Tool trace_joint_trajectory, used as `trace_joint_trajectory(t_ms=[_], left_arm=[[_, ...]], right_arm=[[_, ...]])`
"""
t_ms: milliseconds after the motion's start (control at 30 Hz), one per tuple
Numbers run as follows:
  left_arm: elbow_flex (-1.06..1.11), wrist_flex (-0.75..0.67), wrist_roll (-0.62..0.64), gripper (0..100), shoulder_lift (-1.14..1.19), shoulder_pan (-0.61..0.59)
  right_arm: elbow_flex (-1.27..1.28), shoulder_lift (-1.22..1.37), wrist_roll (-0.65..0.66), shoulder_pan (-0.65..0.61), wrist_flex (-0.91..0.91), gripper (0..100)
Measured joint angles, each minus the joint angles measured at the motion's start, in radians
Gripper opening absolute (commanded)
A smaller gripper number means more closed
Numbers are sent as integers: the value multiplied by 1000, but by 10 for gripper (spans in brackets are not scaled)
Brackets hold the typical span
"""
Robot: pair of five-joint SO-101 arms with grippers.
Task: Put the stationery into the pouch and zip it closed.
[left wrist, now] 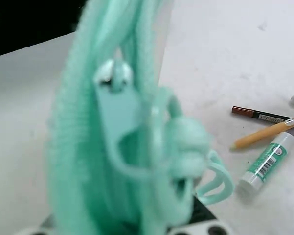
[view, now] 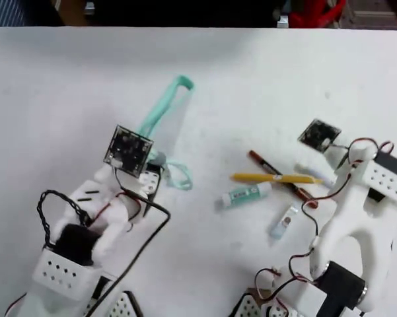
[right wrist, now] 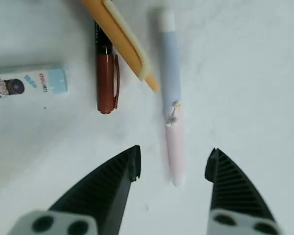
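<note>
Right gripper (right wrist: 175,154) hovering, jaws apart, straddling pink end of pastel blue-and-pink plastic pen (right wrist: 170,73), toward right edge of desk (view: 251,86); pen's long axis running straight ahead from gripper. Left gripper (view: 155,170) clamping mint green fabric pouch (left wrist: 88,147), left of centre.

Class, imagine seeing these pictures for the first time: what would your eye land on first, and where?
The mint-green pouch, held edge-on in the left gripper, looms close in the left wrist view. Apart from it on the white table lie a yellow pen and a glue stick. The open right gripper brackets one end of a blue-and-pink pen.
</note>
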Motion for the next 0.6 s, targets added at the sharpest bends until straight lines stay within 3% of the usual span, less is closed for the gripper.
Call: trace_joint_trajectory(t_ms=[333, 600], left_arm=[[0, 0, 0, 20, 0, 0], [5, 0, 0, 20, -2, 0]], right_arm=[[196, 0, 14, -34, -193, 211], [104, 206, -2, -35, -252, 180]])
